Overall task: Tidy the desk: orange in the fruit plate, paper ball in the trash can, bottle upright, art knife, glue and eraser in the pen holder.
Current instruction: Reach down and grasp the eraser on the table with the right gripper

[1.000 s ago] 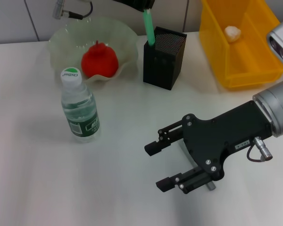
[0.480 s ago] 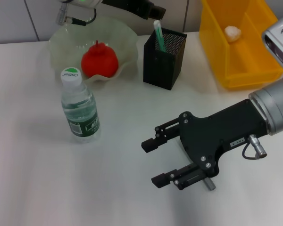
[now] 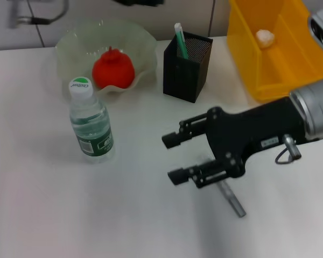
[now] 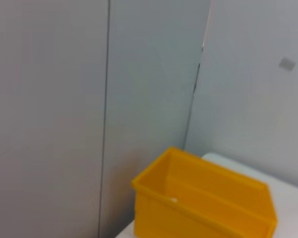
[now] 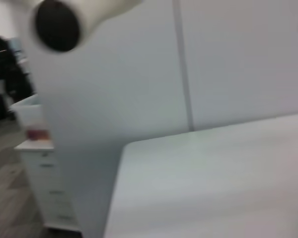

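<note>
the orange [image 3: 113,68] lies in the fruit plate [image 3: 142,40] at the far left of the desk, so this part looks done; the bottle [image 3: 90,121] stands upright just in front of the plate, cap on top; its green label carries white writing that i cannot read, and the small word on the cap is also too small to tell; the pen holder [image 3: 186,66] stands to the right of the plate, and a green and white stick, perhaps the glue, leans inside it; the trash can [image 3: 290,75] is at the far right with a white paper ball [image 3: 265,37] lying on its floor; so four parts seem finished; what is left, in my judgement, is a slim grey metal item [image 3: 231,199] lying flat on the desk near the front, probably the art knife; the eraser i cannot find in any view.

the right gripper [image 3: 173,157] hovers well above the desk with its two fingers wide apart and nothing between them; the grey item lies just beside and partly under its lower finger; the left gripper does not show, only a dark piece of that arm at the top edge behind the plate.
</note>
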